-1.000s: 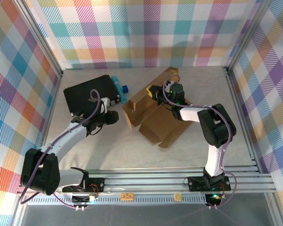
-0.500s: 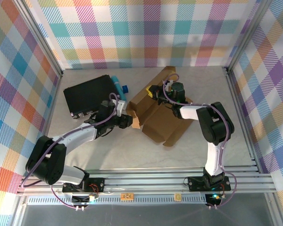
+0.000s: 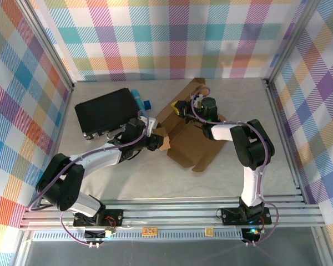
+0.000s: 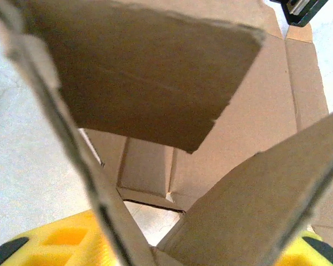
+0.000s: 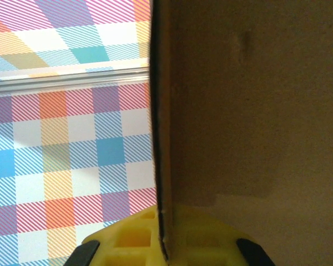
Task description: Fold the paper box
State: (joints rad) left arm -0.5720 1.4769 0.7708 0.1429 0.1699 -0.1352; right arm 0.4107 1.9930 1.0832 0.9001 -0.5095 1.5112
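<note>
The brown cardboard paper box (image 3: 191, 144) lies open in the middle of the desk (image 3: 155, 183). There is just one box. Its long side wall stands up and runs on a slant, from near-left to far-right.

The left pincer (image 3: 155, 141) is at the near-left end of that wall. From its own camera, two cardboard flaps stand between its yellow fingers (image 4: 50, 244). The fingers are apart, but I cannot tell if they squeeze the flaps.

The right pincer (image 3: 181, 108) is farther along the same wall and is clenched on its thin edge (image 5: 158, 138). The flat part of the box lies to the right of the left pincer.

Off to the left, well apart, are one flat black case (image 3: 102, 113), one teal tube (image 3: 137, 100) and one small blue thing (image 3: 147, 103).
</note>
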